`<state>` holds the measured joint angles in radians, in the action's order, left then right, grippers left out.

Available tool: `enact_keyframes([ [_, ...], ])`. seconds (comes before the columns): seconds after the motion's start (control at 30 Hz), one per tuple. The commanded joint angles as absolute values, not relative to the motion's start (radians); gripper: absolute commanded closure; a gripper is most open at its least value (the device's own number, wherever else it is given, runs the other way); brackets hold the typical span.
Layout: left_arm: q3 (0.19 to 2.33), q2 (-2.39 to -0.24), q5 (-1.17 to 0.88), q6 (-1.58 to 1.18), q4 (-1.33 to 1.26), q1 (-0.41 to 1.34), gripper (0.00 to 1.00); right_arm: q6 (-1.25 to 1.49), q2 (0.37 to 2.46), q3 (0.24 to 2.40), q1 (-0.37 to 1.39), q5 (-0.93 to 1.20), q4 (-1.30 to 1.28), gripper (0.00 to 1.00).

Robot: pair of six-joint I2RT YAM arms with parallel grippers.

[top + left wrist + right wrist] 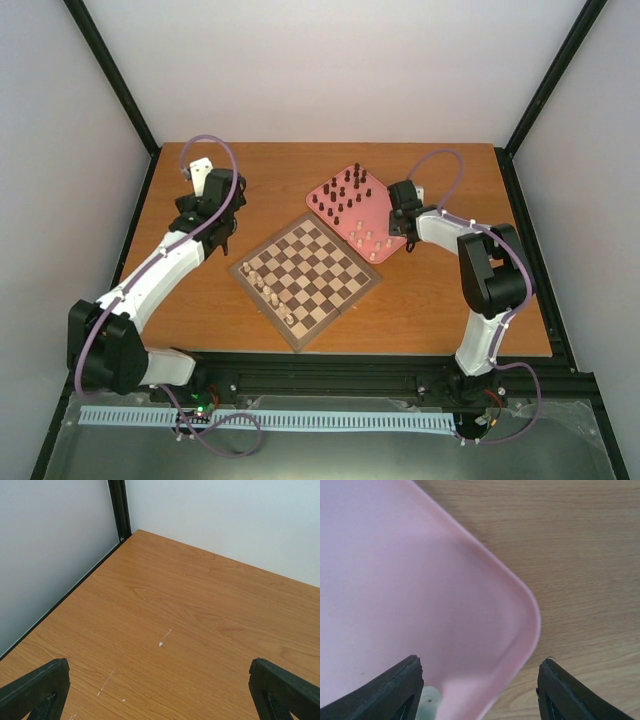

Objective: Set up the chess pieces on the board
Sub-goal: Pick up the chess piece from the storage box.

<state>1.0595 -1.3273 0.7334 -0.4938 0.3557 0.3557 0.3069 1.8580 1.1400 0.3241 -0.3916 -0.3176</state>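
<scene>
1. While cream chess pieces (368, 238) are standing on the pink tray (330, 192) beside the board (306, 280), the right gripper (480, 664) is hovering spread above one, off-centre.
2. Closing here is risking toppling it.
3. Left gripper (159, 664) is hanging spread over the table (200, 605).

Table (440, 300): orange-brown wood-grain top with a black frame (150, 195) along its edges. Near the middle lay the board (315, 270), flat, one corner toward the near edge. Pink tray (378, 203) lay flat just beyond the board's far-right side; contact could not be judged. Small white marks (162, 641) showed on bare wood far-left of the board.
</scene>
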Motion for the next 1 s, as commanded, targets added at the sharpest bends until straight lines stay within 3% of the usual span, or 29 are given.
enact_keyframes([
  [0.0, 1.115, -1.340, 0.758, -0.485, 0.357, 0.360, 0.00, 0.282, 1.849, 1.164, 0.325, -0.301, -0.277, 0.37],
  [0.23, 1.113, -1.343, 0.760, -0.482, 0.349, 0.360, 0.00, 0.273, 1.840, 1.152, 0.325, -0.259, -0.263, 0.38],
  [0.5, 1.119, -1.358, 0.765, -0.480, 0.353, 0.361, 0.00, 0.280, 1.892, 1.162, 0.325, -0.231, -0.283, 0.51],
  [0.97, 1.118, -1.363, 0.774, -0.483, 0.355, 0.362, 0.00, 0.289, 1.909, 1.147, 0.324, -0.221, -0.282, 0.60],
])
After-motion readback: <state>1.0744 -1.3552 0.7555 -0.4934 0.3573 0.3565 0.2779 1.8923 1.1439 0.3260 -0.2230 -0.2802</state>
